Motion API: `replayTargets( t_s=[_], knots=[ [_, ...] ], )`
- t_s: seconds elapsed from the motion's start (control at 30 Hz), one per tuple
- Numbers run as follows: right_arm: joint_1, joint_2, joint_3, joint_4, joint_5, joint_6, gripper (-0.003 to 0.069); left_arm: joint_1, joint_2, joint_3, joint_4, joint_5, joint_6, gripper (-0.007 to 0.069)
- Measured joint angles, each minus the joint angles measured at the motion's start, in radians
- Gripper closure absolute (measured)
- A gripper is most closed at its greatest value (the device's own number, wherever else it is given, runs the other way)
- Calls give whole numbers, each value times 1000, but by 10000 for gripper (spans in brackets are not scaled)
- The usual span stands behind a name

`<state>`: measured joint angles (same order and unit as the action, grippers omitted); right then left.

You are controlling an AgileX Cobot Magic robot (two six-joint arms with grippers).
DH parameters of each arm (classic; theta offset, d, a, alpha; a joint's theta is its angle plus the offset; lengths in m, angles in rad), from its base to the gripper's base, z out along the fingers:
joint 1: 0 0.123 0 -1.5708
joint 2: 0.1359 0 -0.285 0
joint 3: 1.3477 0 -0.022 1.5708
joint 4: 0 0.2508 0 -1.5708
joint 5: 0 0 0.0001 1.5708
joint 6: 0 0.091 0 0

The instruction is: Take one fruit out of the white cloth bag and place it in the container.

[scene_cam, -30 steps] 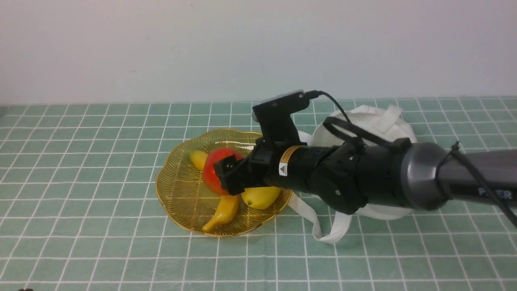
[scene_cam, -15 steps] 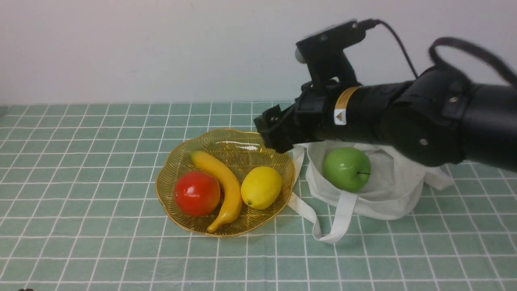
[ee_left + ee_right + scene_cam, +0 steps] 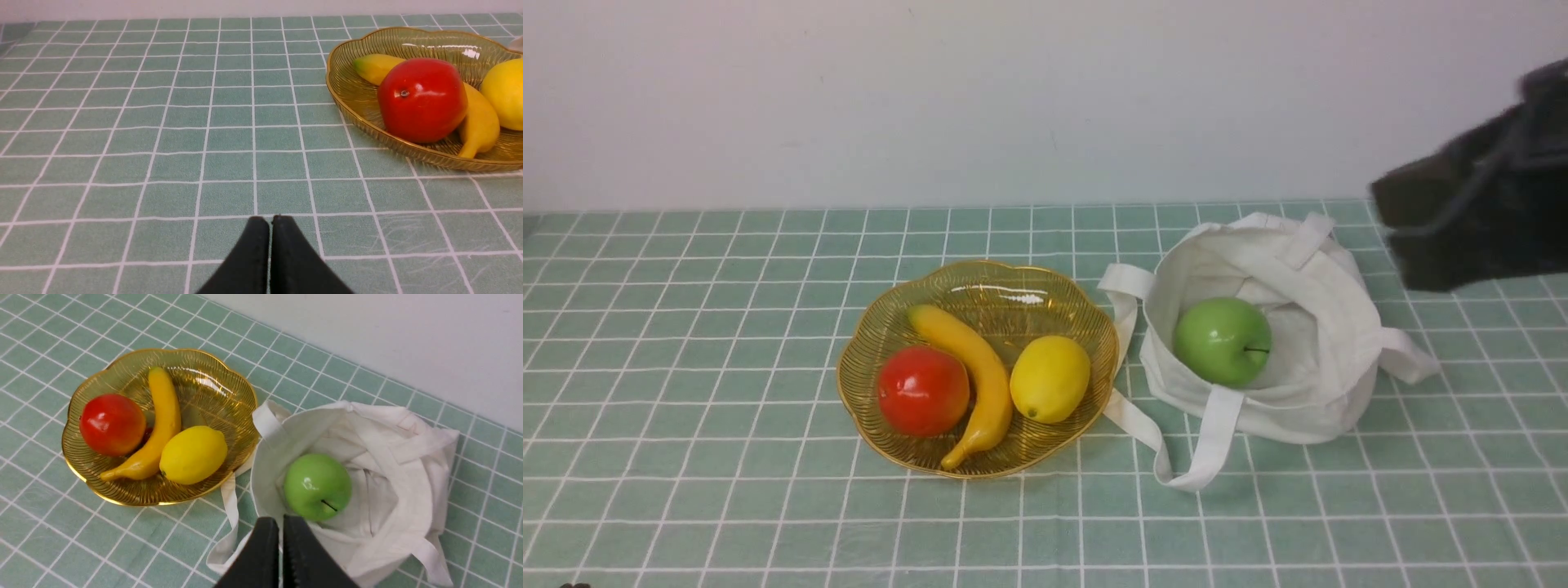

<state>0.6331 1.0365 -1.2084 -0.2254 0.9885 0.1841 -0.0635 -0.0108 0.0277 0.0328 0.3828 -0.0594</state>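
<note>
The red fruit lies in the amber container, at its left side; it also shows in the left wrist view and the right wrist view. The white cloth bag stands open to the container's right with a green apple inside. My right gripper is shut and empty, high up at the bag's right side; the blurred right arm shows at the front view's right edge. My left gripper is shut, low over the tablecloth well left of the container.
A banana and a yellow lemon share the container with the red fruit. The bag's strap handles trail onto the green checked cloth toward the front. A pale wall runs along the table's far edge.
The right gripper let go of the red fruit in the container, rose and drew back to the right, and shut. The red fruit settled at the container's left side. The bag's green apple came into sight.
</note>
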Motion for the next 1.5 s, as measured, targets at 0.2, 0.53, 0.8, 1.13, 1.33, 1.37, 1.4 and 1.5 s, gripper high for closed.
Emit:
replayTargets(
  t_s=[0.2, 0.53, 0.8, 1.13, 1.33, 1.37, 1.4, 1.5],
  knots=[
    [0, -244, 78, 40, 40, 32, 671, 0, 0, 0, 0, 0, 0, 632],
    [0, -686, 638, 61, -377, 70, 673, 0, 0, 0, 0, 0, 0, 632],
    [0, -747, 851, 71, -728, 71, 673, 0, 0, 0, 0, 0, 0, 632],
    [0, -747, 942, 71, -717, 71, 673, 0, 0, 0, 0, 0, 0, 632],
    [0, -747, 945, 71, -645, 71, 673, 0, 0, 0, 0, 0, 0, 632],
    [0, -747, 945, 71, -645, 71, 673, 0, 0, 0, 0, 0, 0, 632],
    [0, -747, 945, 71, -640, 71, 673, 0, 0, 0, 0, 0, 0, 632],
    [0, -747, 946, 71, -628, 71, 673, 0, 0, 0, 0, 0, 0, 632]
  ],
)
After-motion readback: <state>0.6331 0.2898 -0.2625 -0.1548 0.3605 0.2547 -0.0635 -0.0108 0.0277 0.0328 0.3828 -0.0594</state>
